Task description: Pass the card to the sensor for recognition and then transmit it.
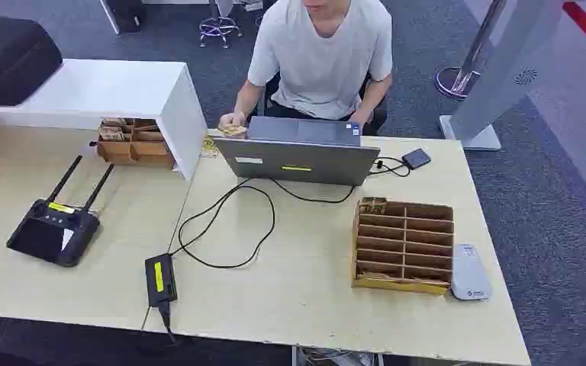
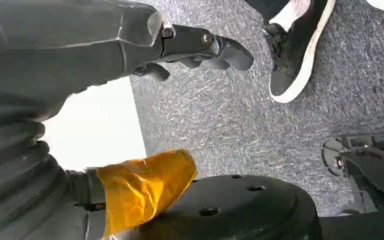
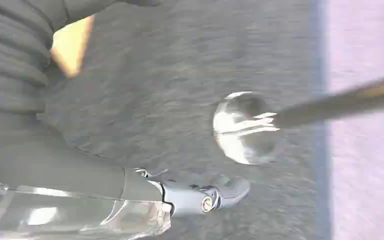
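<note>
A wooden slotted card box [image 1: 403,245] lies on the table's right part, with a card [image 1: 373,204] in its far left slot. A flat grey sensor [image 1: 471,272] lies right beside the box, near the table's right edge. My left hand [image 2: 200,47] hangs over grey carpet, fingers stretched out and apart, its thumb [image 2: 145,187] wrapped in orange tape, holding nothing. My right hand [image 3: 205,197] also hangs above the carpet, blurred, with nothing in it.
A person [image 1: 320,53] sits behind an open laptop [image 1: 297,152], holding small cards [image 1: 233,130]. A power brick [image 1: 160,280] and cable, a black controller [image 1: 53,229], a white shelf [image 1: 122,95] and a second wooden box [image 1: 133,143] stand on the left. A shoe [image 2: 295,50] is near my left hand.
</note>
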